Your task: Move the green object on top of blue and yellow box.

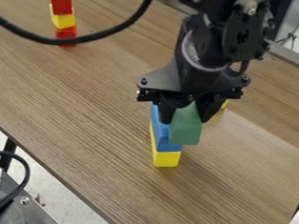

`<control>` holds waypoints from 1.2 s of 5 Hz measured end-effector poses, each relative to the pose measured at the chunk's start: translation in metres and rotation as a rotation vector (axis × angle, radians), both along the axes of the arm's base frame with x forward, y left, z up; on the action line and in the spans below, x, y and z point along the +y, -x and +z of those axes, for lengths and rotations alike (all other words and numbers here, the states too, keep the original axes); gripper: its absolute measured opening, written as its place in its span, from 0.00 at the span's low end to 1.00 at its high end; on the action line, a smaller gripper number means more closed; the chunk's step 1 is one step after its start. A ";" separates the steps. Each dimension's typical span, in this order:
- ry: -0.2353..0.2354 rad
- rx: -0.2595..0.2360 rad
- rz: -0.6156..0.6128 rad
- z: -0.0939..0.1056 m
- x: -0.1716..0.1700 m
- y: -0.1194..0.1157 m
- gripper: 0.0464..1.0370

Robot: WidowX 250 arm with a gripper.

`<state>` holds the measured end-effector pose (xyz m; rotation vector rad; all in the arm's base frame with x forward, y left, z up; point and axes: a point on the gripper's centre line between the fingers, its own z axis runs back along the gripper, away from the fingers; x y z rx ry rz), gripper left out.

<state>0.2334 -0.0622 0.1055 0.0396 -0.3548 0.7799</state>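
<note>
Jutting down from hand (186,120), green block (186,131) sits clamped between fingers parted its width.

The wooden table (82,105) bears a red block (66,36) near its upper-left edge, a yellow block (166,159) around mid-width, and a mostly hidden yellow object (225,104) nearer the upper-right edge.
</note>
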 end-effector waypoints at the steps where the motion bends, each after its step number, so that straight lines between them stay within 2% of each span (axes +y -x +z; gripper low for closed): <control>1: -0.023 0.000 -0.003 0.001 0.004 0.000 0.53; 6: -0.040 -0.003 0.007 -0.002 0.012 -0.002 0.53</control>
